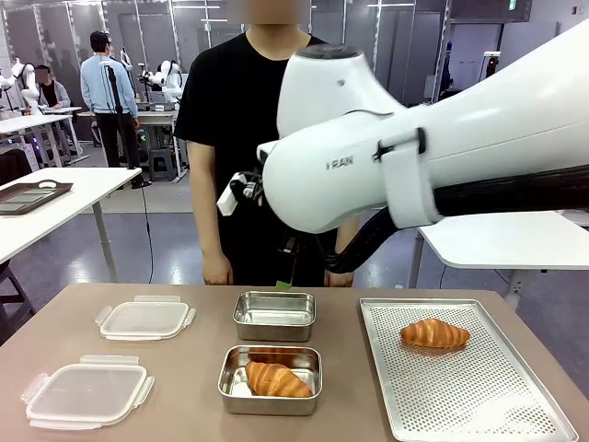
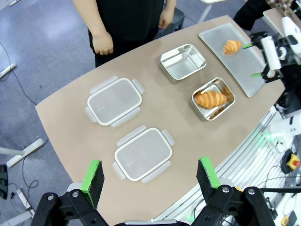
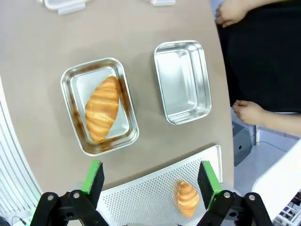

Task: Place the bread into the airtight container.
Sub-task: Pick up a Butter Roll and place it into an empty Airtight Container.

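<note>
One bread, a croissant (image 1: 434, 333) (image 3: 187, 197), lies on the perforated metal tray (image 1: 460, 396) at the right. Another croissant (image 1: 270, 379) (image 3: 101, 109) sits inside the nearer steel airtight container (image 1: 230, 391). The farther steel container (image 1: 273, 316) (image 3: 183, 81) holds nothing. My right gripper (image 3: 150, 179) hangs open high above the tray's edge, with the tray croissant just inside its right finger (image 3: 207, 179). My left gripper (image 2: 149, 178) is open too, high over the table's left side above the lids.
Two clear plastic lids (image 1: 144, 318) (image 1: 87, 393) lie on the left of the table. A person stands at the far edge, hands (image 1: 217, 270) (image 1: 339, 276) hanging near the rim. My right arm's white body (image 1: 442, 147) fills the upper right of the front view.
</note>
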Available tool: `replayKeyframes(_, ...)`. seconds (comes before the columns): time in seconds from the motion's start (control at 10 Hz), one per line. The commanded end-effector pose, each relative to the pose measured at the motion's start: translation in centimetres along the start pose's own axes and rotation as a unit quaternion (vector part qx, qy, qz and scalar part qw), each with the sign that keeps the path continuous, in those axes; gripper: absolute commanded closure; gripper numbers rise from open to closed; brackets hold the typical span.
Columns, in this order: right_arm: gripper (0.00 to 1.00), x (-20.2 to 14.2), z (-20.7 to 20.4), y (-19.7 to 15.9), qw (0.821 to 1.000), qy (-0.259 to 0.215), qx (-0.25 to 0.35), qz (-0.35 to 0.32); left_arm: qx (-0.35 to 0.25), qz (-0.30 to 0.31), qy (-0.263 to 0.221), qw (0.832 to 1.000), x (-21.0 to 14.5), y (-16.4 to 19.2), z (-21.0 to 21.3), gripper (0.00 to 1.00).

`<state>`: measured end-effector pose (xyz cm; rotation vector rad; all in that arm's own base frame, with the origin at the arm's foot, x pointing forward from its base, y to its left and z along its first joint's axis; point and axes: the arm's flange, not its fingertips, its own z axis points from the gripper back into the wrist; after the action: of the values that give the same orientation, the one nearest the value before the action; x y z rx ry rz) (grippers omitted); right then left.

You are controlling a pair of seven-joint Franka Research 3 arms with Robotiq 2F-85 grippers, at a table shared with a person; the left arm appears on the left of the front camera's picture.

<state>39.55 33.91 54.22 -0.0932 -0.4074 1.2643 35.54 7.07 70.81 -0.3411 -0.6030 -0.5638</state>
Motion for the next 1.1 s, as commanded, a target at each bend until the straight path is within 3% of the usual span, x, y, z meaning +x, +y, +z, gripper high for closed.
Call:
replayKeyframes(0.0, 0.0, -3.0, 1.6, 0.0, 0.999, -0.034, -0.015, -0.014, -0.003, -0.004, 0.0, 1.0, 0.0, -0.1, 0.1, 0.0)
replayKeyframes(0.4, 0.0, -10.4, 5.7, -3.0, 0.99, -0.053, -0.059, -0.113, -0.003, -0.004, 0.0, 1.0, 0.0, -0.1, 0.1, 0.0)
replayKeyframes(0.9, 0.0, -21.3, 7.1, -6.0, 0.962, -0.094, -0.058, -0.249, -0.003, -0.004, 0.0, 1.0, 0.0, -0.1, 0.1, 0.0)
replayKeyframes(1.0, 0.0, -23.3, 6.5, -6.6, 0.959, -0.082, -0.056, -0.267, -0.003, -0.004, 0.0, 1.0, 0.0, -0.1, 0.1, 0.0)
